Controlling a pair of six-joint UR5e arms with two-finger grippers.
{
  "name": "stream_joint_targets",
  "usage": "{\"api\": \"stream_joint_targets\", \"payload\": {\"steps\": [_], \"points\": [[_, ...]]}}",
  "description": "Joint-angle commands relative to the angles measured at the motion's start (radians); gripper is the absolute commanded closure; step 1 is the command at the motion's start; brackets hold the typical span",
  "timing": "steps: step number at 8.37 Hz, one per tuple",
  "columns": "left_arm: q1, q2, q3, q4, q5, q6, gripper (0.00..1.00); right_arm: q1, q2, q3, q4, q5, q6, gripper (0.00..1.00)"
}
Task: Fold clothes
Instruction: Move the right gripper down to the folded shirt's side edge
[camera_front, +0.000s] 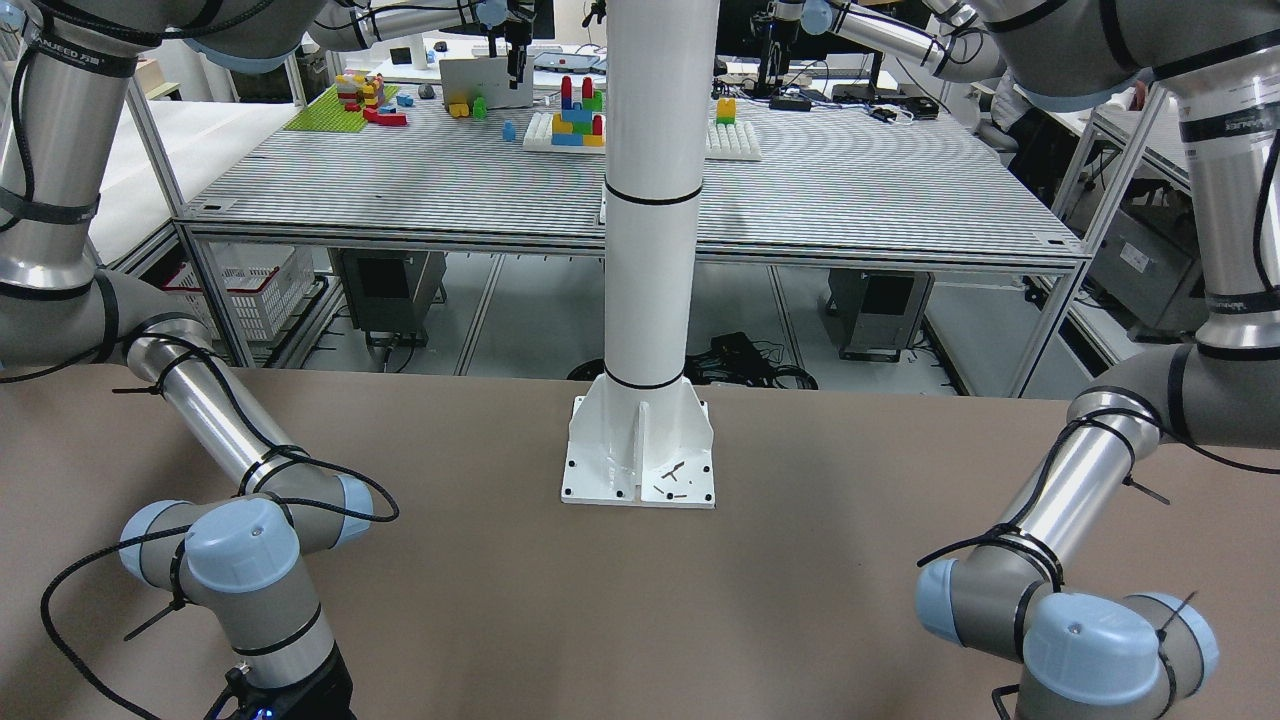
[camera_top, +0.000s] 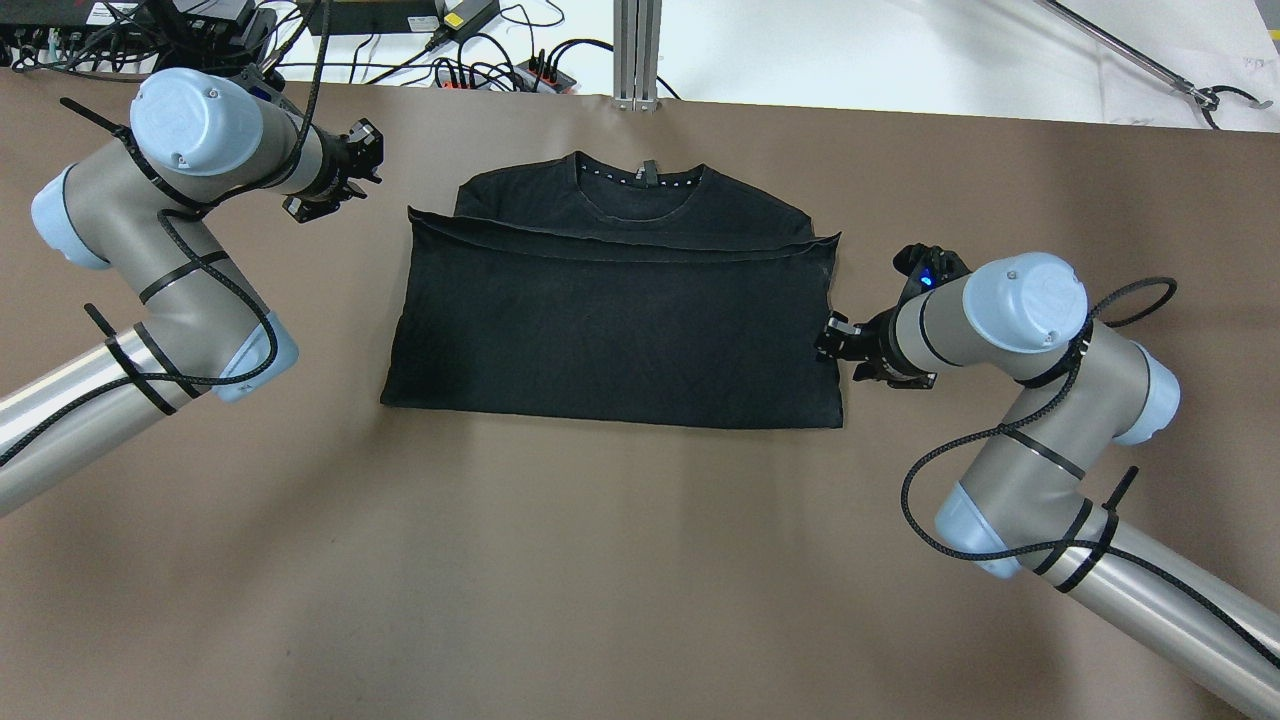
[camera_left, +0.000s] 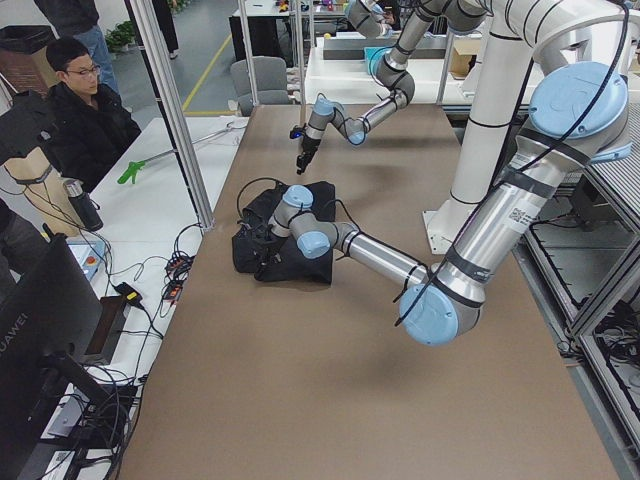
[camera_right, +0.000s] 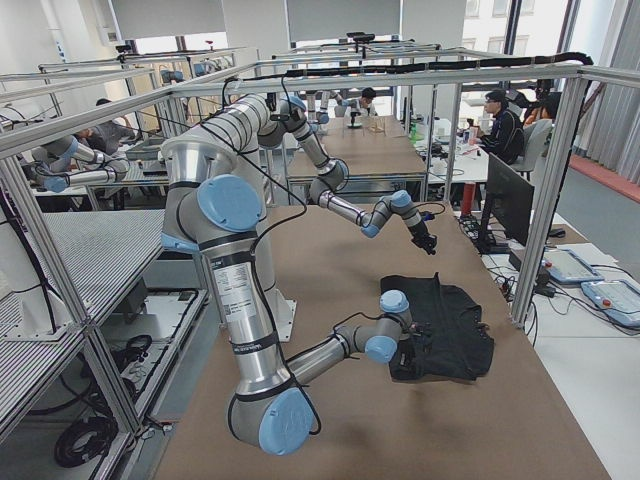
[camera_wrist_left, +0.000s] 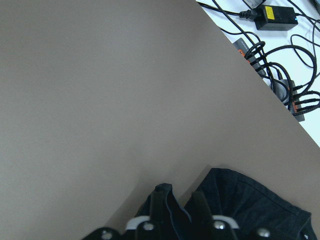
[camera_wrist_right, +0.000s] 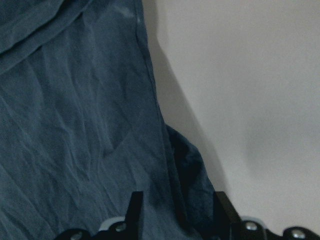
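Fingers (camera_wrist_right: 136, 212) of the right gripper (camera_wrist_right: 177, 197) stand wide apart in its wrist view. A bunched bit of the shirt's (camera_wrist_right: 75, 125) edge lies between them, and they do not press on it. From overhead, this gripper sits low against the shirt's right edge, about halfway between collar and hem.

In its own wrist view, the left gripper's (camera_wrist_left: 181, 192) jaws are only a little apart and hold nothing, with a corner of the shirt dark beneath them. From overhead, it sits just off the shirt's upper left corner, clear of the cloth.

The shirt lies flat on the brown table (camera_top: 600, 560). Its collar points away from the robot, and a folded layer reaches from the hem up to just below the collar. White dots line the collar's inside.

Cables (camera_top: 500, 65) lie off the table beyond the shirt's collar. The white pillar (camera_left: 480, 140) stands on the hem side of the shirt.
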Motion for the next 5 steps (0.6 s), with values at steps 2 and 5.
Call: {"api": "stream_joint_targets", "payload": {"steps": [2,5], "points": [[0.002,-0.01,-0.004,0.0,0.002,-0.002,0.68,-0.072,-0.075,0.005,0.098,0.0,0.053,0.42],[0.002,-0.013,-0.004,0.0,0.002,-0.003,0.68,-0.102,-0.078,-0.002,0.102,-0.011,0.101,0.45]]}}
